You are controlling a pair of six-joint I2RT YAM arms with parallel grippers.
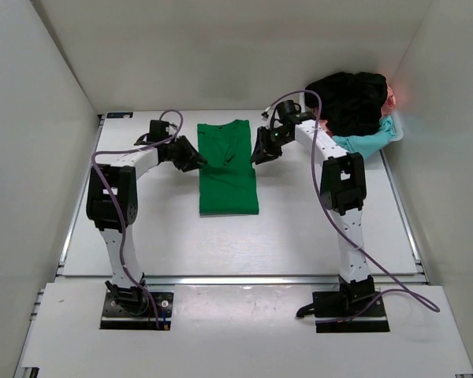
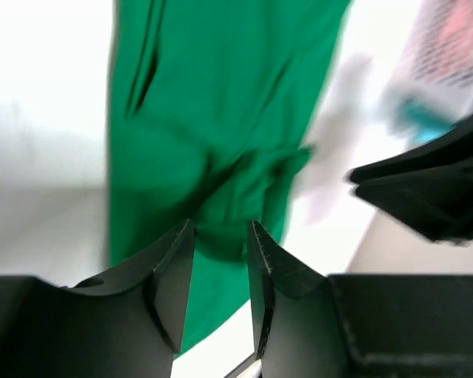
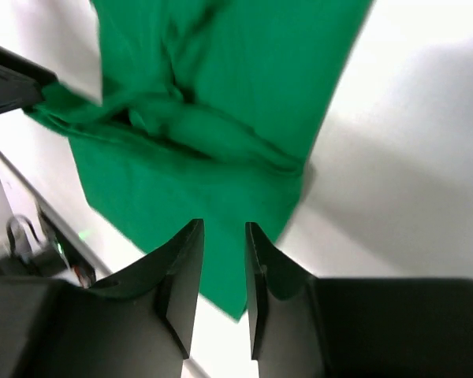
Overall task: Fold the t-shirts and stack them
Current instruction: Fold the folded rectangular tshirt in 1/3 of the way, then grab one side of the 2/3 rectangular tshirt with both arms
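Green t-shirt (image 1: 229,185) lies flat in the middle of the bench (image 1: 142,236), already narrowed to a long strip. Its long axis runs straight away from the arm bases, and what looks like the neckline is at the far end.

The two claws flank it about halfway along. The left claw (image 1: 195,160) is at its left edge and the right claw (image 1: 260,150) at its right edge, so neither arm is nearer. Each faces inward across the strip's short width.

In the left wrist view the left claw (image 2: 221,228) has its jaws a little apart. A rumpled ridge of green cloth (image 2: 221,118) lies just beyond the tips, but the picture is blurred and I cannot tell whether the cloth is touched. In the right wrist view the right claw (image 3: 222,228) is also slightly parted, with nothing between the jaws and the shirt's edge (image 3: 244,94) spread below.

My judgement is that the remaining fold goes across the strip, one end carried over the other along the long axis. From mid-length, each claw would have to travel along its own edge to an end corner before pinching.

Well apart, in the far right corner, the other t-shirts (image 1: 351,98) are heaped: black on top, with light teal and a bit of pink showing at the side.
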